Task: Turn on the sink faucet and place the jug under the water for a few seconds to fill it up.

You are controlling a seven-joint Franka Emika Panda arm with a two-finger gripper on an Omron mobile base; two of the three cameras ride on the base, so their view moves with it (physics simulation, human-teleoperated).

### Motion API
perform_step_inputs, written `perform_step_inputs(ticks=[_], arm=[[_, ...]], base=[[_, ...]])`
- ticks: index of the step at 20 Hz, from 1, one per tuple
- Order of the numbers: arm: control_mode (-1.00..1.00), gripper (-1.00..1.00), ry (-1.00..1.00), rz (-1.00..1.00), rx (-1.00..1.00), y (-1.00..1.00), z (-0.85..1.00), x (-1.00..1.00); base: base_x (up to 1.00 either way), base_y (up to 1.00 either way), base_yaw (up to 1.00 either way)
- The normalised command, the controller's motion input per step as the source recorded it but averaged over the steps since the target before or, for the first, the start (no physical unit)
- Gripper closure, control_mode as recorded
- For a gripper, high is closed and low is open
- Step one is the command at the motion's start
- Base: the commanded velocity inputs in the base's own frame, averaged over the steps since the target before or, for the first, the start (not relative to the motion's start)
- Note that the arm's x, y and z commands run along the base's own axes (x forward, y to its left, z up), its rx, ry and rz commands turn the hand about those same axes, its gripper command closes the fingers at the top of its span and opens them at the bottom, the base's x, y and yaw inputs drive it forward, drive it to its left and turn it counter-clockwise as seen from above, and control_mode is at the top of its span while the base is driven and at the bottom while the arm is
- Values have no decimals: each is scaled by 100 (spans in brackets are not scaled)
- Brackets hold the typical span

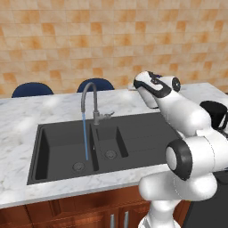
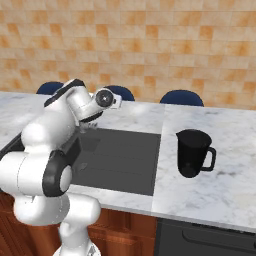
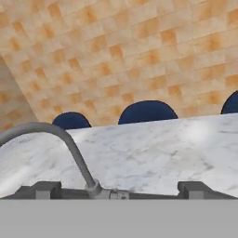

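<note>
White arm bent above sink [image 1: 133,133], fingers [image 3: 46,189] spread near faucet [image 1: 89,100].

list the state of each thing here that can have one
sink faucet: on, spout over the left basin
water: running in a thin stream into the left basin
jug: upright on the counter right of the sink, not held, not under the stream
sink: no jug in it
pincer: open, holding nothing, close to the faucet's base
</note>
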Motion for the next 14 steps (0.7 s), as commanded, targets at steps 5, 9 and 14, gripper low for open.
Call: perform_step_inputs(ticks=[5,9,14], arm=[[-100,-100,4,13,-11,-34,16,-63],[-100,-100,4,18,-11,-31,13,-49],[-100,-100,3,18,-10,-12,2,-44]], base=[[0,0,0],[0,0,0],[0,0,0]])
